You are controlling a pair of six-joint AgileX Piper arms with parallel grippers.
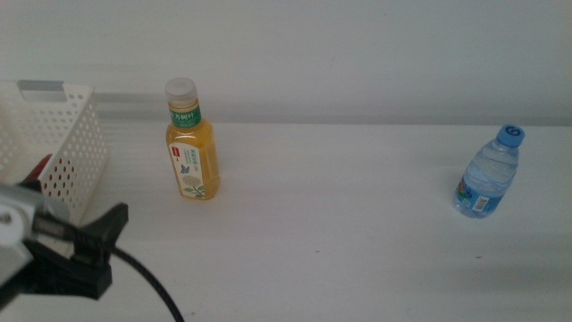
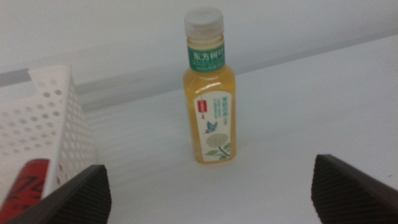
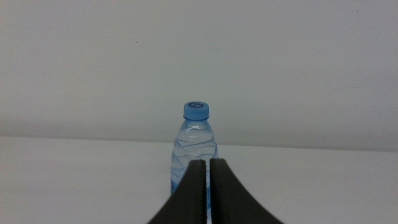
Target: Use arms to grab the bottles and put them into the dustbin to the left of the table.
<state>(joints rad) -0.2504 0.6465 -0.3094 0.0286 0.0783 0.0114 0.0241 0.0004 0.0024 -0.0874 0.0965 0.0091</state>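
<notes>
Bright, even light all round, and the white surface [image 1: 357, 224] reads washed out, nearly merging with the pale wall behind it. Shadows are faint: just a soft smudge at the foot of the yellow juice bottle [image 1: 190, 143] and another under the water bottle [image 1: 487, 174]. A small glint sits on the juice bottle's shoulder in the left wrist view. The left pincer [image 1: 76, 241] shows soft and smeared in the middle view, its cable blurred too. In the right wrist view the right pincer [image 3: 207, 193] is a dark, unlit shape against the glow. Everything is a touch grainy and low in contrast.
</notes>
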